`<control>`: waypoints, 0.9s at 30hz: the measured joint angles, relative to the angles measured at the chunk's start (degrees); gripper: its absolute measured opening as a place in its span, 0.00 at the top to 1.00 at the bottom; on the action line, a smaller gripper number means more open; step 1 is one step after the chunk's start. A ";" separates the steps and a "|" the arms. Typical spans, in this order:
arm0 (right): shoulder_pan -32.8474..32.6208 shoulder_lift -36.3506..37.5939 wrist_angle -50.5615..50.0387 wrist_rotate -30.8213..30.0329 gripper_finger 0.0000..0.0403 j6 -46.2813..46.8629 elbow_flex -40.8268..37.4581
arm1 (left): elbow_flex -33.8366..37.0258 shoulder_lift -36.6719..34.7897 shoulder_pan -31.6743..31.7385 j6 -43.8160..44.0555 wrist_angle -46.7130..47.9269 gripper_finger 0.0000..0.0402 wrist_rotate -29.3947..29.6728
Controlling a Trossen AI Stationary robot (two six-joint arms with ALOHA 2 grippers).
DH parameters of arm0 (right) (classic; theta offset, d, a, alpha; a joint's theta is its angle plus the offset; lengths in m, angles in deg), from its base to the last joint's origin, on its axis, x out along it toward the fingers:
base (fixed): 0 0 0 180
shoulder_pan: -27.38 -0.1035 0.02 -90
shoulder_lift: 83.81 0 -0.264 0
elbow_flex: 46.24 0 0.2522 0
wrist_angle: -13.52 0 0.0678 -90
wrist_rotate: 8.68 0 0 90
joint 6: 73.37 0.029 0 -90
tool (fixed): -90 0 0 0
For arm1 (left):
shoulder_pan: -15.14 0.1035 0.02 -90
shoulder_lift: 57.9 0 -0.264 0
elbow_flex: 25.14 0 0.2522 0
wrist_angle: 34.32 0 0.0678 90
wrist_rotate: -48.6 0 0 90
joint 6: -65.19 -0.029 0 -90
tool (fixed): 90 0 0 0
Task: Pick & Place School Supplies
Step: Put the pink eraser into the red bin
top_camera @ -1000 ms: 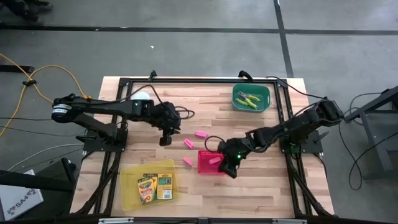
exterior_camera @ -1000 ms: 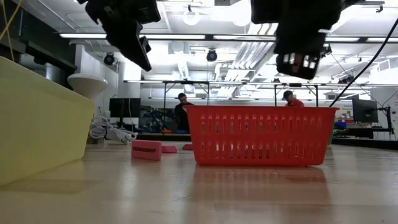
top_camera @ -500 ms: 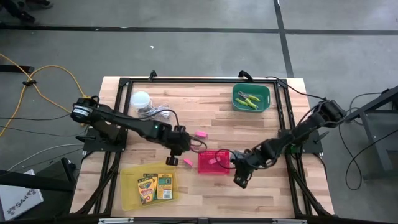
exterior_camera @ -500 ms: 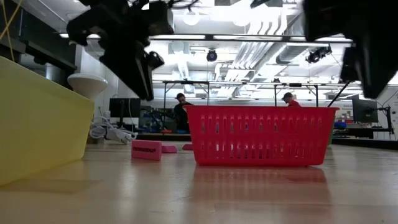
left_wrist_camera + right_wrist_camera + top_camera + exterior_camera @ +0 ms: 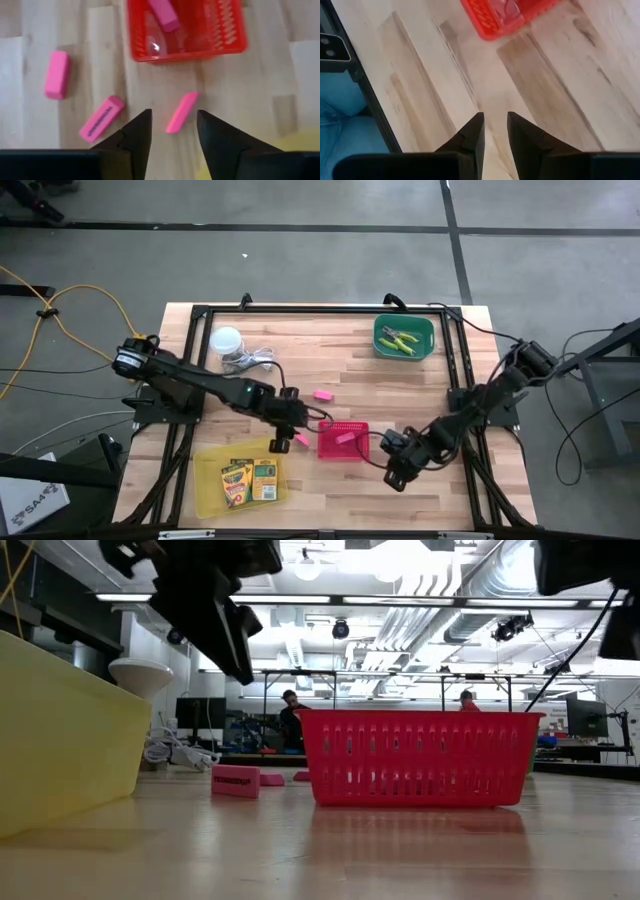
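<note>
Three pink erasers lie flat on the wood left of the red basket (image 5: 187, 30): one (image 5: 182, 112) just ahead of my open left gripper (image 5: 173, 125), two more (image 5: 101, 118) (image 5: 56, 74) farther off. A fourth eraser (image 5: 345, 437) lies inside the basket. My left gripper (image 5: 285, 435) hovers above the table, touching nothing. My right gripper (image 5: 395, 475) hangs right of the basket over bare wood, fingers slightly apart (image 5: 494, 120). Three boxes (image 5: 250, 477) lie in the yellow tray (image 5: 210, 490). The green-handled tools (image 5: 402, 338) lie in the green tray (image 5: 425, 330).
A white round object with coiled cable (image 5: 227, 340) sits at the far left of the table. The yellow tray's wall (image 5: 60, 730) stands near the low camera. A black frame rims the table (image 5: 330, 308). People stand in the room beyond.
My left gripper has swung from the far left part of the table toward the near edge and the basket, ending over the eraser beside the basket's left wall. My right gripper has moved from above the basket toward the table's right and near edge.
</note>
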 joint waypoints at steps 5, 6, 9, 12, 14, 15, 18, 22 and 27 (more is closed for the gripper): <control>-2.80 0.00 -1.31 -2.30 0.82 4.74 0.00 | 0.00 0.00 -1.67 1.87 0.02 0.61 -0.09; -3.37 0.00 -1.39 -2.71 0.82 5.66 0.00 | 0.00 0.00 -1.90 2.36 0.04 0.61 -0.08; -4.68 0.00 -1.75 -3.87 0.82 7.93 0.00 | -0.16 0.54 -2.24 4.28 0.06 0.61 -0.09; -5.85 0.00 -1.79 -5.73 0.82 9.40 0.00 | -1.58 2.62 -2.24 5.64 1.24 0.61 -0.08; -6.47 0.00 -1.85 -6.11 0.82 10.13 0.00 | -4.00 4.95 -2.23 5.04 3.07 0.61 -0.08; -6.66 0.00 -2.02 -6.15 0.82 10.40 0.00 | -5.39 6.19 -2.24 4.47 4.61 0.61 -0.05; -7.67 0.00 -2.09 -7.36 0.82 11.57 0.00 | -9.65 9.63 -2.83 2.49 8.63 0.61 0.45; -9.29 -0.02 -1.98 -9.52 0.82 11.83 0.00 | -11.47 11.26 -4.10 -2.03 9.32 0.61 1.64; -10.67 -0.02 -1.83 -11.04 0.82 13.59 0.00 | -11.50 11.48 -4.37 -0.02 9.66 0.61 2.01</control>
